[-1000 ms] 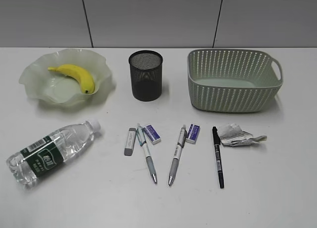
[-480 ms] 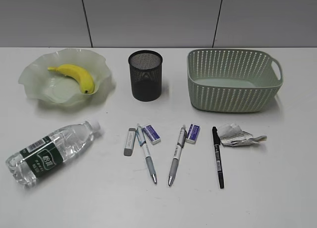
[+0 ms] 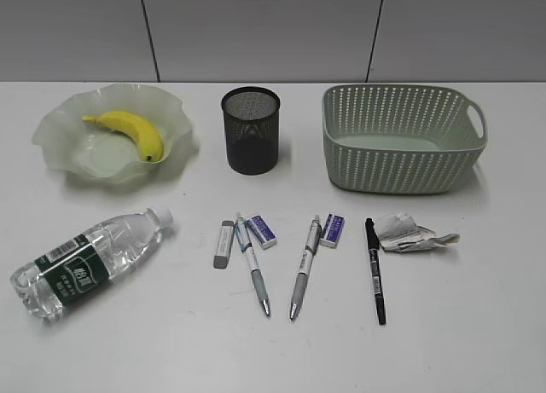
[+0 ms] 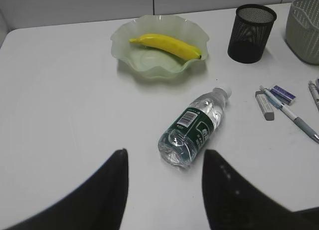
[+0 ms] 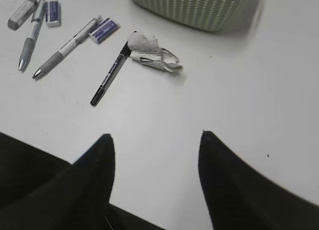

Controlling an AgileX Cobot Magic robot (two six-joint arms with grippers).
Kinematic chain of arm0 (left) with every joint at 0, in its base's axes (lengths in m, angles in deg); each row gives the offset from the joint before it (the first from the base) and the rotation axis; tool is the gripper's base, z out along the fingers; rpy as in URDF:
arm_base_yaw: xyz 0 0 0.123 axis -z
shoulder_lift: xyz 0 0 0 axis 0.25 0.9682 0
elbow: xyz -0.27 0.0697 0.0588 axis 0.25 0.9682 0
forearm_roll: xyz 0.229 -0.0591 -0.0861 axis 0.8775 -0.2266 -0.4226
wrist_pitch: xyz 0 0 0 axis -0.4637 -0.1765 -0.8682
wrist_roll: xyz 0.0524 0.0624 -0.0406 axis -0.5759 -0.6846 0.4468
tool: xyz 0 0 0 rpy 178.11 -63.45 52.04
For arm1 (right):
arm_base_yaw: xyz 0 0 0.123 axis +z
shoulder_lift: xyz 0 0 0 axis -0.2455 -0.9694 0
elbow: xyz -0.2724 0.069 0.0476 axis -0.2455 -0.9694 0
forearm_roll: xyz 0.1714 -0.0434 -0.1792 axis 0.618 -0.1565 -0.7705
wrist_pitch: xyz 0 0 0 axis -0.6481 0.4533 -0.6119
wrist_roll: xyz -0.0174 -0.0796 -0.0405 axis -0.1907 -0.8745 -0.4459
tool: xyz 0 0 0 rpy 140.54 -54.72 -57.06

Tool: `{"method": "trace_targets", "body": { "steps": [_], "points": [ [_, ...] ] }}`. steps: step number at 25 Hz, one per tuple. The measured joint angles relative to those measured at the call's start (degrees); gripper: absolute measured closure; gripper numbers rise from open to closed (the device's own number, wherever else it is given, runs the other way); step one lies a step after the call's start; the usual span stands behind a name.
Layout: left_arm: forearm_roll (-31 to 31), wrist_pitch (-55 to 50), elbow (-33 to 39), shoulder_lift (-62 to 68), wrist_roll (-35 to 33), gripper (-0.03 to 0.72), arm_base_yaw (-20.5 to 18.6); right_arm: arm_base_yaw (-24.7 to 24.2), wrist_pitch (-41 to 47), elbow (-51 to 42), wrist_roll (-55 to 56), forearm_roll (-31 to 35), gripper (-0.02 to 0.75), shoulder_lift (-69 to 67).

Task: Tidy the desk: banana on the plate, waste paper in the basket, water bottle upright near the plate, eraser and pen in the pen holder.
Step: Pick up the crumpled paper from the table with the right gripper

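Observation:
The banana (image 3: pixel 128 129) lies in the ruffled pale-green plate (image 3: pixel 60 124) at the back left. Lying on its side at the front left is the water bottle (image 3: pixel 85 261). Three pens (image 3: pixel 304 267) and three erasers (image 3: pixel 263 231) lie in a row in the middle, in front of the black mesh pen holder (image 3: pixel 251 130). The waste paper (image 3: pixel 409 234) rests in front of the basket (image 3: pixel 401 137). My left gripper (image 4: pixel 164 152) hovers open high above the table, well short of the bottle. Open and empty, my right gripper (image 5: pixel 155 135) hangs well short of the waste paper (image 5: pixel 152 53).
The desk (image 3: pixel 478 325) is white. A grey wall with dark seams runs behind it. Neither arm shows in the exterior view. The black pen (image 5: pixel 108 75) touches the waste paper's left side.

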Motion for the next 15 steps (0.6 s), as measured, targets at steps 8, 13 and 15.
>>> {"method": "trace_targets", "body": {
  "steps": [8, 13, 15],
  "points": [
    [0.0, 0.0, 0.0, 0.0, 0.0, 0.327, 0.0, 9.8, -7.9, 5.4, -9.1, -1.8, 0.202, -28.1],
    [0.0, 0.0, 0.0, 0.0, 0.0, 0.327, 0.0, 12.6, -14.5, 9.7, -10.8, -3.1, 0.196, -46.3],
    [0.0, 0.0, 0.0, 0.0, 0.0, 0.327, 0.0, 14.0, -17.8, 11.8, -11.0, -4.3, 0.196, -52.9]
  ]
}}
